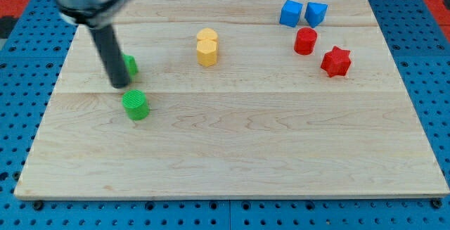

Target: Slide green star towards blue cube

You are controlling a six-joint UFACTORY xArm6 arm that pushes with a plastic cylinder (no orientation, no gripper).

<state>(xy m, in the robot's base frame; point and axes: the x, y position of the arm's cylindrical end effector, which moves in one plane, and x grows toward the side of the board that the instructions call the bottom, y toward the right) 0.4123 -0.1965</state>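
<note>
My tip [120,84], the tool's lower end, holds nothing and rests on the desk [232,160] at the view's left. The green star [131,65] sits touching it on its right, mostly hidden behind the rod, well apart from the blue cube [290,13] at the view's top right.

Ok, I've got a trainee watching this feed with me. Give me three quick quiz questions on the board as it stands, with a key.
1. True or false: my tip is right beside the partly hidden green block, at the view's left.
2. Which block lies just below my tip in the view? A) the yellow block B) the green cylinder C) the red star
3. Fill in: the blue cube sits at the view's top right, next to another ____ block.

Key: 1 true; 2 B; 3 blue.
</note>
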